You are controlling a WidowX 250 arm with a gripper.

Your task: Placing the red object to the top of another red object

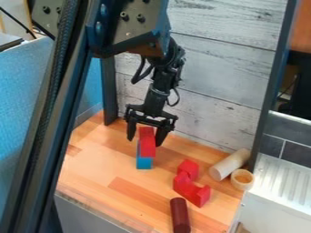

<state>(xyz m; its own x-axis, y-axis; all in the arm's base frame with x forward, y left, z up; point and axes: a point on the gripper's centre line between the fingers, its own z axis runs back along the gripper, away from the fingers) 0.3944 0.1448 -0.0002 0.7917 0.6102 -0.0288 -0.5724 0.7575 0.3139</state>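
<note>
1. One red thing, the long red block (pixel 147 142), lies on the blue block (pixel 144 163), left of the middle on the wooden table (pixel 91 170); its support is blue, so for this block the stacking looks undone.
2. Two more red pieces sit to the right and nearer: the small red block (pixel 188 169) and, at its near side, the notched red block (pixel 192 191); they touch or nearly touch, and I cannot tell whether one bears any of the other's weight.
3. If the long block is the one meant, all the main work is left: grip it, lift it clear of the blue one, carry it right and towards the near side, set it on a red piece, let go; the sentence does not say which red piece is which, so that is my reading.
4. Both jaws of the black gripper (pixel 146 141) stand apart, open, one on the left of the long block and one on the right; a gap shows on the left, while the right one is very close, and contact there I cannot tell.
</note>
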